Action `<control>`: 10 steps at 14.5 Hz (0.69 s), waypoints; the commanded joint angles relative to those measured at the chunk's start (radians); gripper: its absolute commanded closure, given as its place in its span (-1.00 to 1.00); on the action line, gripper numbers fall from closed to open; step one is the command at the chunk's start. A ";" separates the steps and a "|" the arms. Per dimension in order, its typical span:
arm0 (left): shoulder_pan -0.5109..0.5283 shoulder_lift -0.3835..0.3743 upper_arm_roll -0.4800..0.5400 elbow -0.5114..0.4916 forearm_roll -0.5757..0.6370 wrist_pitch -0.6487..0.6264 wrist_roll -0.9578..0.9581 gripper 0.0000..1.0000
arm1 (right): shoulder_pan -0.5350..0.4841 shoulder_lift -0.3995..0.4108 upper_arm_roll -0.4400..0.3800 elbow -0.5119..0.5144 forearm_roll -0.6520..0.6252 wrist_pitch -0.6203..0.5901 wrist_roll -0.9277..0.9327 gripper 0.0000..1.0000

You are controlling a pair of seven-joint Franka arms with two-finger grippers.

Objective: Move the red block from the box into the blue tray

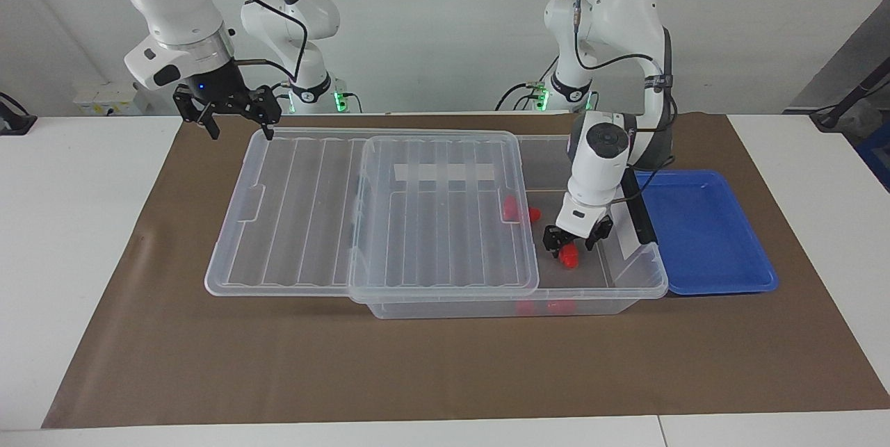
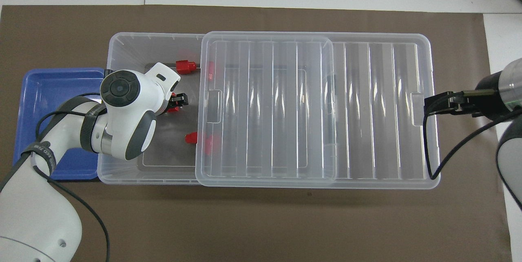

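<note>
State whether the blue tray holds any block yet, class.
Empty. The blue tray shows only bare floor in both views; the red block sits in the left gripper, inside the box.

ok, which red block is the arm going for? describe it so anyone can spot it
Find the clear box, at its uncovered end beside the blue tray. The red block sits between the left gripper fingers; the other red blocks there lie loose, ungripped.
</note>
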 commanded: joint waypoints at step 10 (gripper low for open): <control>0.001 -0.050 -0.006 0.144 0.009 -0.289 -0.003 1.00 | -0.030 0.057 0.000 0.096 -0.006 -0.069 0.027 -1.00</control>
